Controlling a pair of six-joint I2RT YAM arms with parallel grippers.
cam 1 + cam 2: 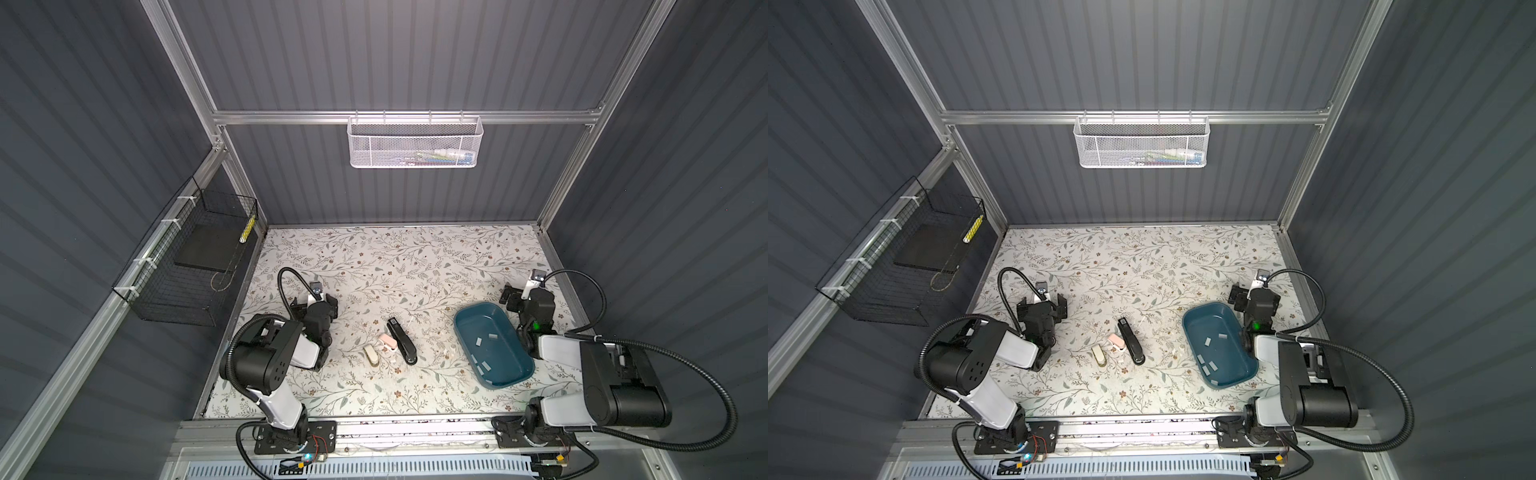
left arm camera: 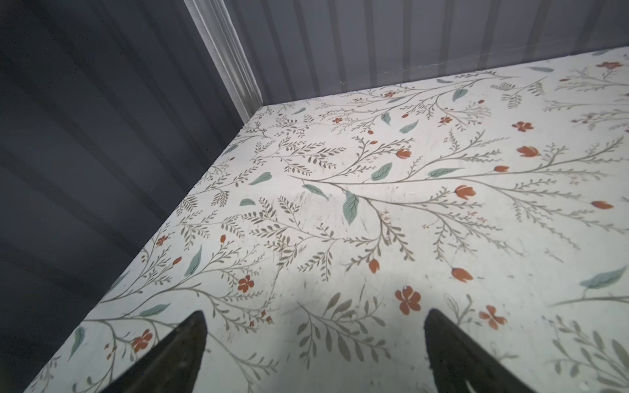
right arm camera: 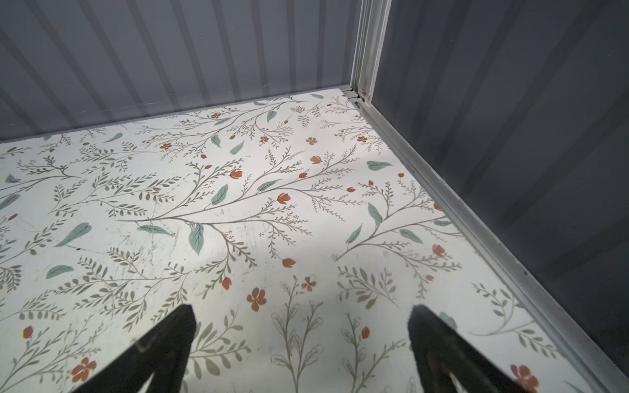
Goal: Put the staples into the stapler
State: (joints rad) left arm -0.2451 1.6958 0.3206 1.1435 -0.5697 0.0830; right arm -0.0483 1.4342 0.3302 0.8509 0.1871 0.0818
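Now, left gripper (image 2: 313, 316): jaws spread wide, empty, over bare tabletop (image 2: 340, 221).
Right gripper (image 3: 301, 313): likewise wide apart, empty, near the tray.
Staples (image 1: 478, 342): loose strips lying flat inside teal tray (image 1: 513, 379).
Black stapler (image 1: 402, 341): mid-table, 2 small staplers (image 1: 388, 343) beside it.
Handling: likely light, stiff, slippery, snaps apart; pinch a strip across its long edges.

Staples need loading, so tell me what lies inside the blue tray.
Several pale grey staples lie loose inside the blue tray, uncovered. Nothing else shows there; nothing hides its floor.
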